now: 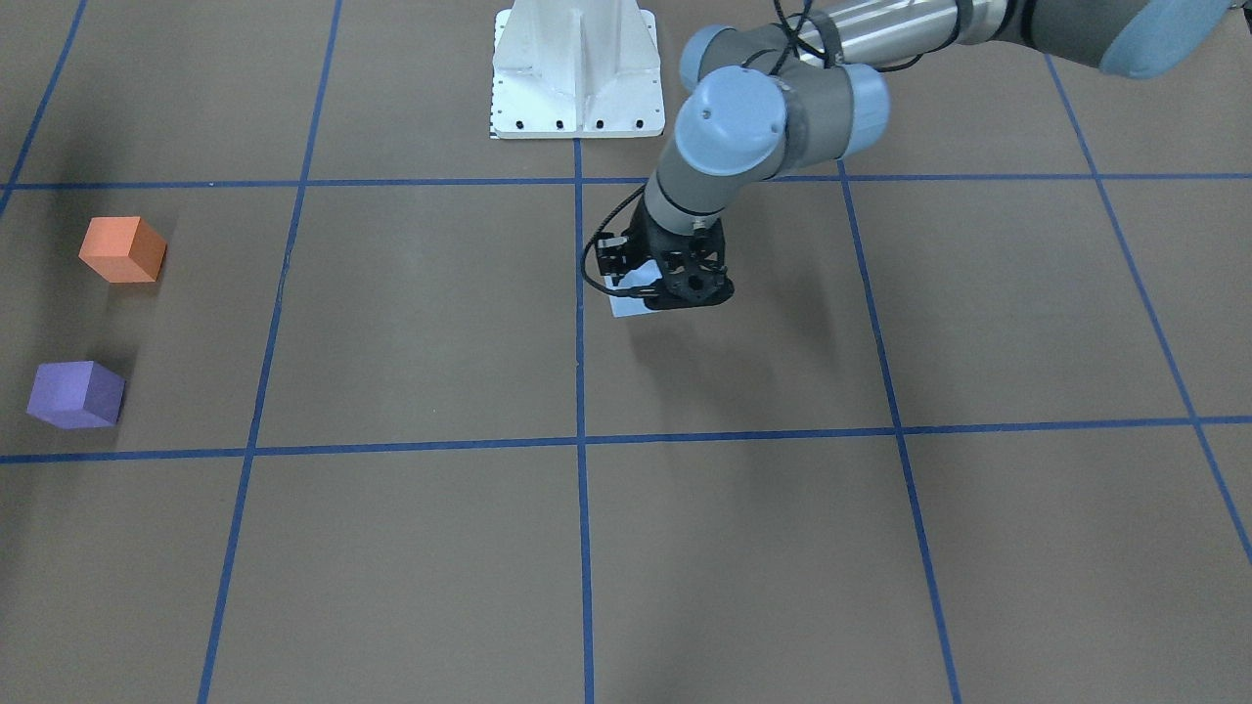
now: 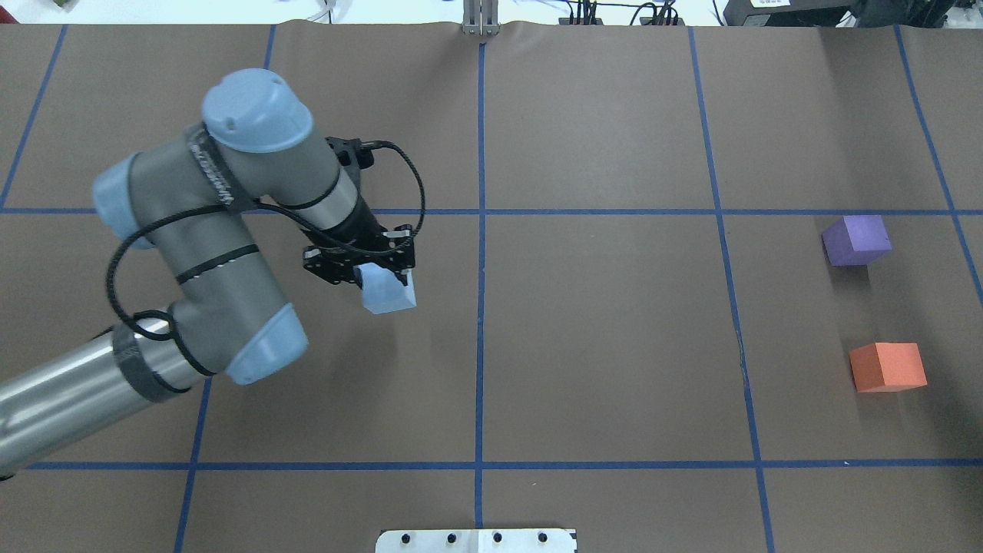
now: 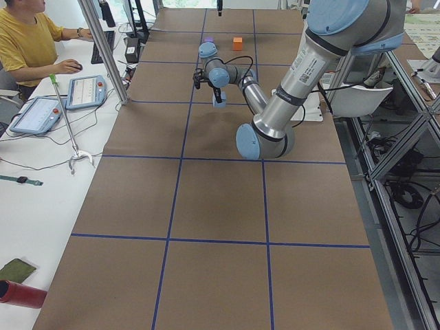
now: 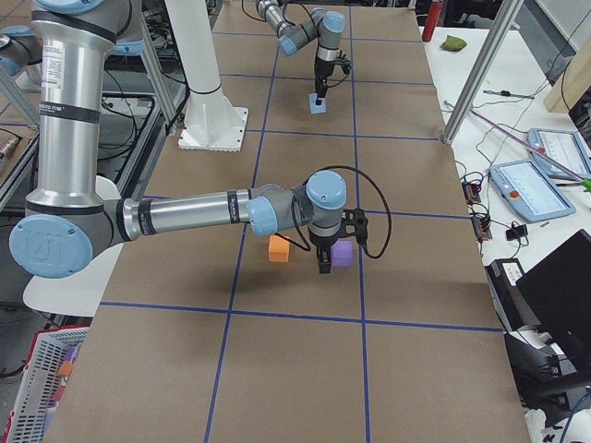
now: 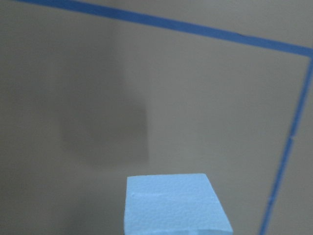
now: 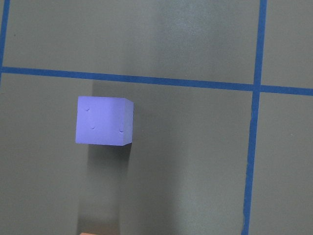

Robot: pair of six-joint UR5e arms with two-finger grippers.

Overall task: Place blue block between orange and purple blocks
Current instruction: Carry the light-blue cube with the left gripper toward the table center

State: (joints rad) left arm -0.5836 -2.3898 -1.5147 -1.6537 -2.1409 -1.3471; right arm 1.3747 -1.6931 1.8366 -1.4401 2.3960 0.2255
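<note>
My left gripper [image 2: 376, 278] is shut on the light blue block [image 2: 389, 293] and holds it a little above the brown table, left of the centre tape line. The block also shows in the left wrist view [image 5: 173, 205] and the front view [image 1: 631, 298]. The purple block [image 2: 856, 240] and the orange block [image 2: 887, 366] rest far to the right, with a gap between them. My right gripper [image 4: 323, 263] shows in the exterior right view, hanging by the purple block [image 6: 104, 120]. I cannot tell whether it is open.
The white robot base [image 1: 577, 68] stands at the table's robot-side edge. Blue tape lines [image 2: 481, 307] divide the table into squares. An operator [image 3: 27, 41] sits beside the table with tablets.
</note>
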